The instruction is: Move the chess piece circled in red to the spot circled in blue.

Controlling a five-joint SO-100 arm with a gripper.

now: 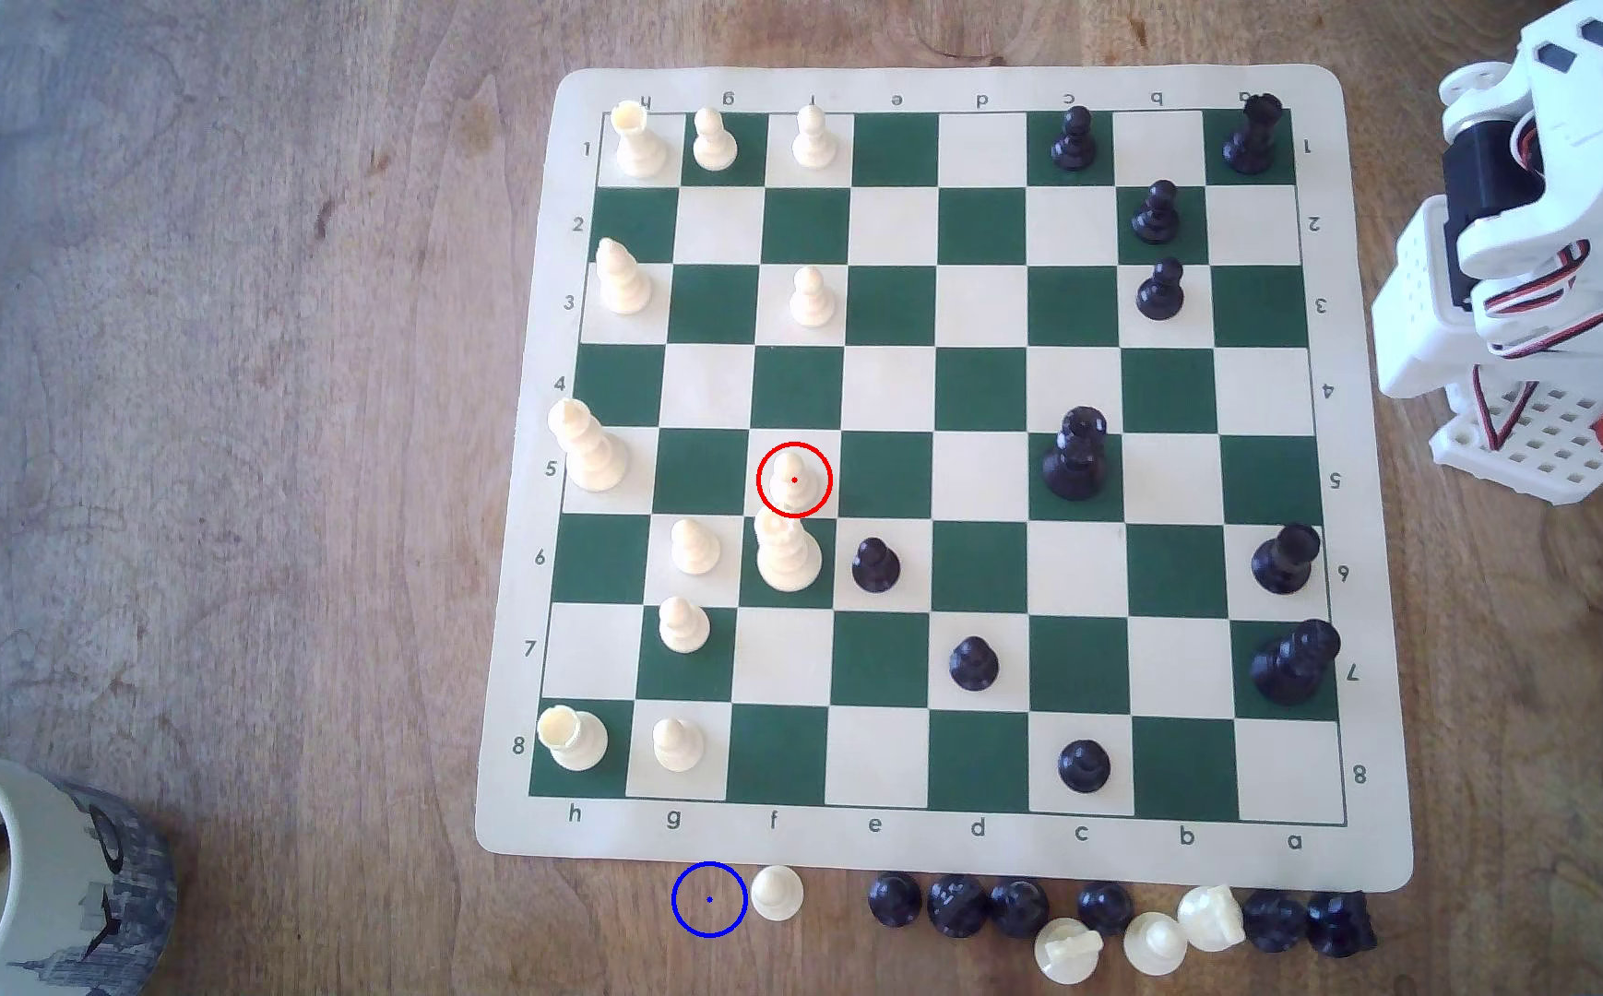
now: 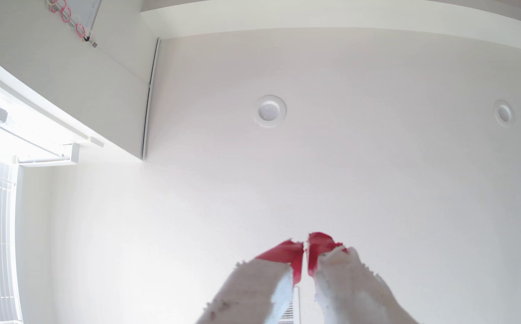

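A: Standing upright inside the red ring, the chess piece [image 1: 794, 476] is seen as a small cream-white pawn with a ball head, a narrow neck and a flared round base. It is placed on a cream square of the chess mat [image 1: 1373, 575], in file f, row 5.

B: What is crowded around it?

A: A taller cream crowned piece [image 1: 786, 555] is set on the next square toward the exterior view's bottom, its top almost touching the ring. A cream pawn [image 1: 694, 546] is found diagonally beside it, and a black pawn [image 1: 874, 563] on the other diagonal. The squares toward the exterior view's top and right are left bare.

B: And the spot?

A: The spot [image 1: 709, 898] is marked by a blue ring on the brown wooden surface [image 1: 251, 479], just off the mat's lower edge below files f and g. A lone cream pawn [image 1: 777, 893] is parked just beside it on the exterior view's right — near the ring, not inside it. A row of captured pieces [image 1: 1123, 919] is lined up further right, and a mug [image 1: 41, 881] is kept well apart at the lower left corner.

B: The arm?

A: The white arm [image 1: 1545, 249] is folded at the exterior view's right edge, off the mat. In the wrist view the gripper [image 2: 305, 246] is pointed at a white ceiling, its red-tipped fingers [image 2: 287, 252] brought nearly together — nothing is held between them.
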